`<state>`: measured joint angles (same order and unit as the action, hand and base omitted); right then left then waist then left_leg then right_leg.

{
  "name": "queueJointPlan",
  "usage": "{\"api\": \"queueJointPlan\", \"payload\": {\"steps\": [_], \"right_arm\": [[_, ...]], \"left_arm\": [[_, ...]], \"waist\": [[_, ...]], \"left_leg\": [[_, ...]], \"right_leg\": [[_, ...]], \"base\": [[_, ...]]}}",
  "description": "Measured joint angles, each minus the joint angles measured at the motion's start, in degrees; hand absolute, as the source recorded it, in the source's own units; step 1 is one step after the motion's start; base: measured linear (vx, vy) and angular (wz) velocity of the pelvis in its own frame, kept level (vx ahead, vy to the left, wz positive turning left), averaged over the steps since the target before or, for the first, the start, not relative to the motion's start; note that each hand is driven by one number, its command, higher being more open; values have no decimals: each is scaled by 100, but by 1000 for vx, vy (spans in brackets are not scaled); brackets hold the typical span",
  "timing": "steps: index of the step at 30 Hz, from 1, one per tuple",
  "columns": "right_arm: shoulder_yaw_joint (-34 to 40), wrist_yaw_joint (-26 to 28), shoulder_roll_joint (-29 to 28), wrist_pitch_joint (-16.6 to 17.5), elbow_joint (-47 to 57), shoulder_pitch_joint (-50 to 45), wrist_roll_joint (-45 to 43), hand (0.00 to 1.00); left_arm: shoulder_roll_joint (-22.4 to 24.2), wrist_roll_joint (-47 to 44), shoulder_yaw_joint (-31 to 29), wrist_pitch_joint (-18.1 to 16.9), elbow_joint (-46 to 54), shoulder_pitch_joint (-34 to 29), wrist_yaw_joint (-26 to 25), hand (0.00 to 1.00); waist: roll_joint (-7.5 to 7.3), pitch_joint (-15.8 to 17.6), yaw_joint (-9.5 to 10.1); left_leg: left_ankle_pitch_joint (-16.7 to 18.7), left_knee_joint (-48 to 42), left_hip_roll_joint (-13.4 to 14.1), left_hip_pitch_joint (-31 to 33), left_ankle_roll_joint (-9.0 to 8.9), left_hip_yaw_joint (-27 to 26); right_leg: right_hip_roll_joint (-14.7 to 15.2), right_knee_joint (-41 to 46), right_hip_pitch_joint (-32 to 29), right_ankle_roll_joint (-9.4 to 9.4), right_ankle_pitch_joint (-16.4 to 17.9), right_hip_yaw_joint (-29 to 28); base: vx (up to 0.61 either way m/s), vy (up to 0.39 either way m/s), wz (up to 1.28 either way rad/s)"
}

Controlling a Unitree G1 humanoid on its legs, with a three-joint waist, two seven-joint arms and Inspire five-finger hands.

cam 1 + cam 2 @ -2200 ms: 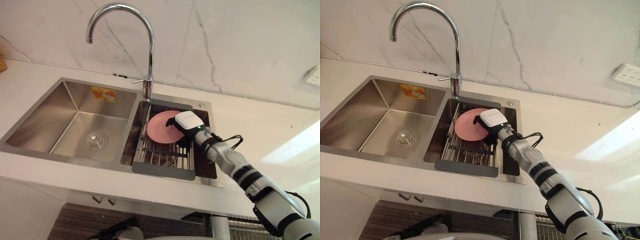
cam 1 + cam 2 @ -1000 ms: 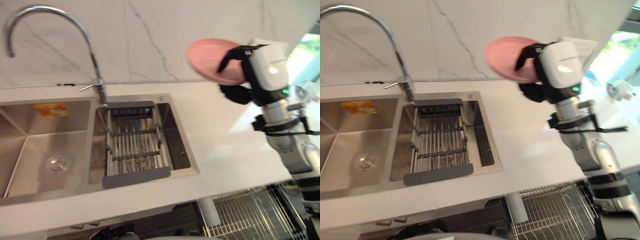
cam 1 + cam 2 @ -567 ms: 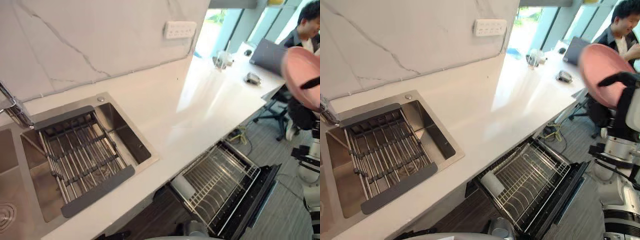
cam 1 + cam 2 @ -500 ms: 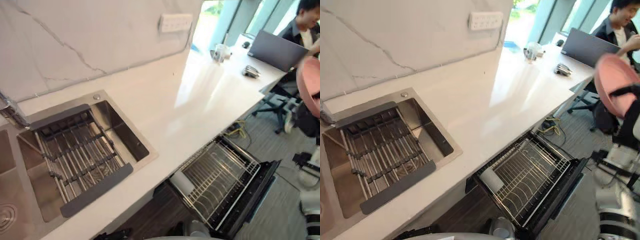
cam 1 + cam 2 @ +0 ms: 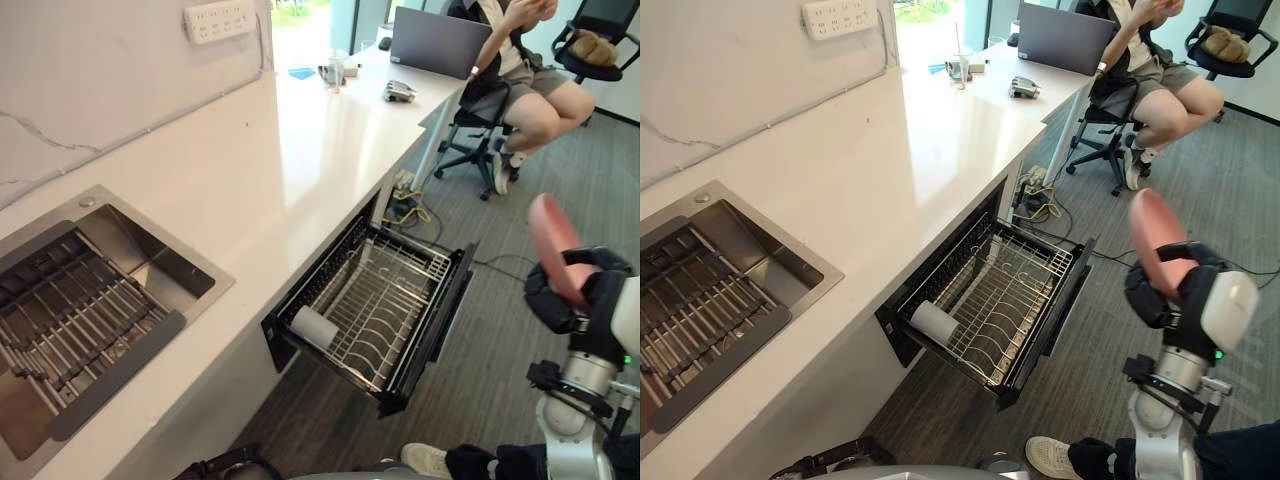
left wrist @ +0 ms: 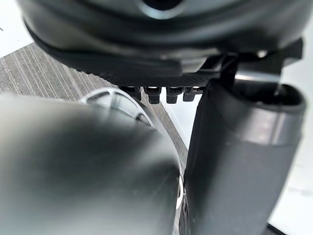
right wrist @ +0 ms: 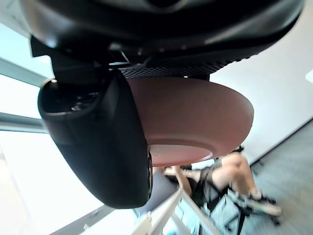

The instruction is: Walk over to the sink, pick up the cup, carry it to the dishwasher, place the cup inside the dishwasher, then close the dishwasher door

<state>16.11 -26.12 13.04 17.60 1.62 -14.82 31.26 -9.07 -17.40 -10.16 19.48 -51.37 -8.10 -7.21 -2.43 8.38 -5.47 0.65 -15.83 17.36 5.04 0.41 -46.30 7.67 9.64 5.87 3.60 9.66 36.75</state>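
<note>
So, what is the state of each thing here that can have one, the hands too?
right hand: shut on the pink plate.
pink plate: held upright on edge, above the floor.
dishwasher door: open.
dishwasher rack: pulled out.
laptop: open, on the desk.

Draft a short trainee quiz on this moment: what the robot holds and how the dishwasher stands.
1. True or false: the right hand is closed on a cup.
2. The dishwasher is: A) shut; B) open, its wire rack pulled out; C) open, with no rack.
3. What lies in the wire rack?
Key: 1. False: it grips a pink plate, held on edge. 2. B. 3. One white cylindrical item, lying on its side.
</note>
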Motion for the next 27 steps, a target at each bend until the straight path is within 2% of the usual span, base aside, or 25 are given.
{"api": "queueJointPlan", "payload": {"steps": [2, 4, 10, 14, 17, 20, 22, 25, 27], "right_arm": [[-379, 267, -21, -21, 0, -7, 103, 0], [-692, 456, -30, -69, -11, -8, 220, 0], [-761, 467, 23, -137, -392, 145, 214, 0], [-804, 478, 173, -401, -1175, 433, 210, 0], [-1042, 511, 591, -633, -1843, 769, 217, 0], [-1154, 517, 1031, -952, -2439, 1386, 208, 0], [-1202, 504, 1516, -1145, -2977, 2285, 53, 0], [-1284, 504, 1940, -1310, -3258, 3455, -422, 0], [-1358, 500, 1989, -1355, -3253, 3878, -537, 0]], "left_arm": [[53, 6, 4, -67, 0, -1, 0, 100], [71, 5, 52, -135, 14, 2, 11, 100], [69, 11, 60, -289, -30, 0, 90, 100], [18, 60, 167, -374, -33, 0, 137, 100], [1, 62, 169, -417, -22, 1, 290, 100], [2, 57, 184, -431, 84, 25, 694, 100], [-2, -43, 274, -362, 228, 128, 1271, 100], [-14, -342, 464, -375, 221, 430, 1417, 100], [-51, -609, 561, -396, 219, 560, 1336, 100]], "waist": [[53, 31, 21], [80, 44, 136], [103, 94, 245], [116, 116, 287], [156, 198, 300], [286, 381, 301], [541, 652, 303], [841, 1094, 325], [920, 1293, 365]], "left_leg": [[-113, 144, -99, 1, 27, 82], [-213, 304, -234, 0, 73, 166], [-317, 630, -539, -69, 148, 251], [-326, 699, -639, -84, 170, 268], [-329, 703, -661, -60, 177, 317], [-366, 699, -669, 92, 231, 389], [-433, 727, -672, 362, 321, 463], [-575, 900, -742, 651, 379, 644], [-654, 1020, -785, 799, 378, 742]], "right_leg": [[61, 102, -10, -3, 32, 97], [154, 212, -15, 10, 74, 205], [344, 304, -1, 52, 97, 320], [403, 286, 5, 89, 75, 342], [399, 238, 28, 117, 54, 389], [388, 221, -69, 120, 14, 452], [366, 200, -326, 88, -93, 464], [362, 167, -710, 51, -254, 374], [329, 90, -876, 34, -363, 323]], "base": [[-71, -8, 32], [-16, 15, 28], [25, 50, 14], [28, 35, 4], [6, 16, 7], [-33, 21, 12], [-62, 49, 6], [-61, 71, -12], [8, 57, -16]]}}
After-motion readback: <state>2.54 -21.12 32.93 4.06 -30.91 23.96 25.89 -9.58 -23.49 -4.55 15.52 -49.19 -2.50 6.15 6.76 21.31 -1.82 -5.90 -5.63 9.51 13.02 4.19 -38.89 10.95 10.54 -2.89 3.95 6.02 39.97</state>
